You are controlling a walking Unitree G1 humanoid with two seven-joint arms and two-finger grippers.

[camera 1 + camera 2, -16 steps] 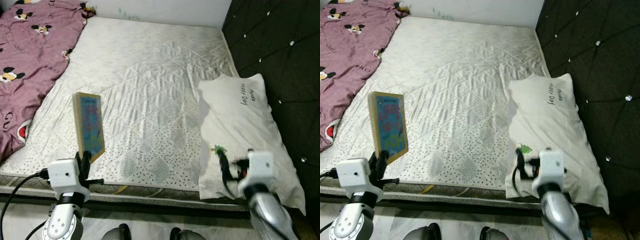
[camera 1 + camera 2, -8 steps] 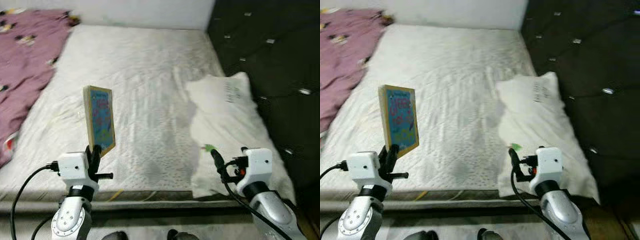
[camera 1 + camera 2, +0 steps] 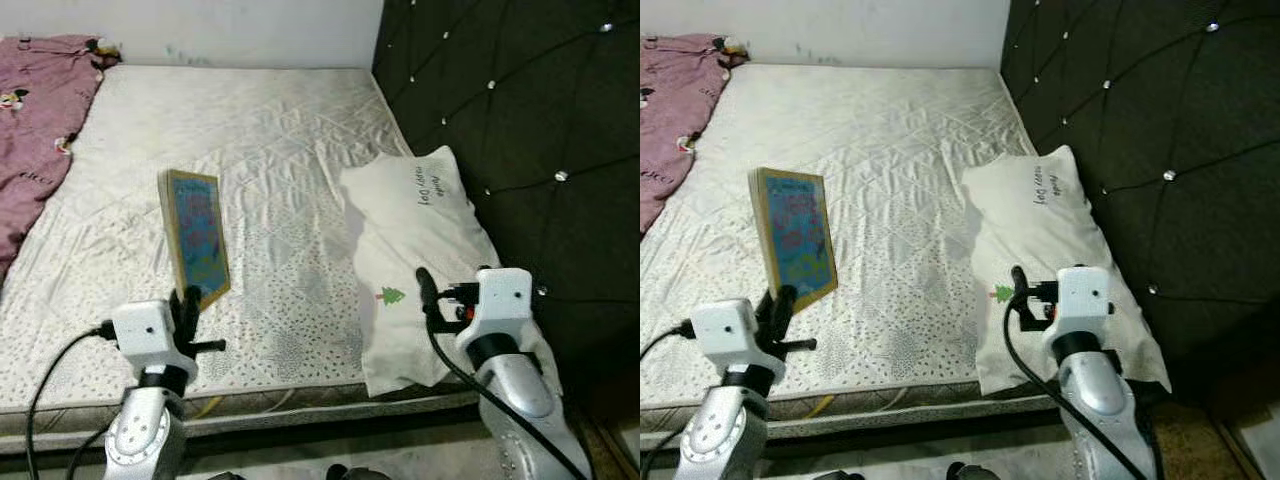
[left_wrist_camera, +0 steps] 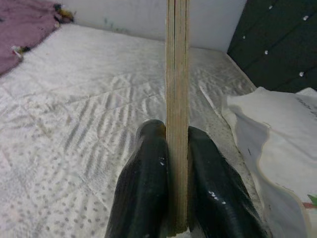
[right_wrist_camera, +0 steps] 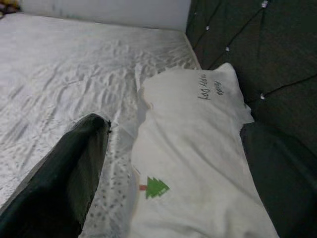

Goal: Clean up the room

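A thin picture book (image 3: pixel 197 240) with a blue cover and tan edges stands upright over the front of the mattress (image 3: pixel 250 130). My left gripper (image 3: pixel 188 303) is shut on its lower edge. In the left wrist view both black fingers (image 4: pixel 148 168) press the book (image 4: pixel 177 74) from either side. My right gripper (image 3: pixel 424 284) hovers over the near end of a white pillow (image 3: pixel 410 230) that has a small green tree print. Seen from the right wrist, the right gripper (image 5: pixel 173 124) is open, its fingers (image 5: pixel 74 168) wide apart with nothing between them.
A dark tufted headboard (image 3: pixel 520 120) rises along the right side of the bed. A purple cartoon-print blanket (image 3: pixel 30 130) lies at the far left of the mattress. A white wall (image 3: pixel 220 30) runs behind the bed. The mattress's front edge (image 3: pixel 300 405) is just before me.
The camera has swung right, so more headboard and less blanket show. The book stays upright in my left gripper. My right gripper now sits over the pillow's near end.
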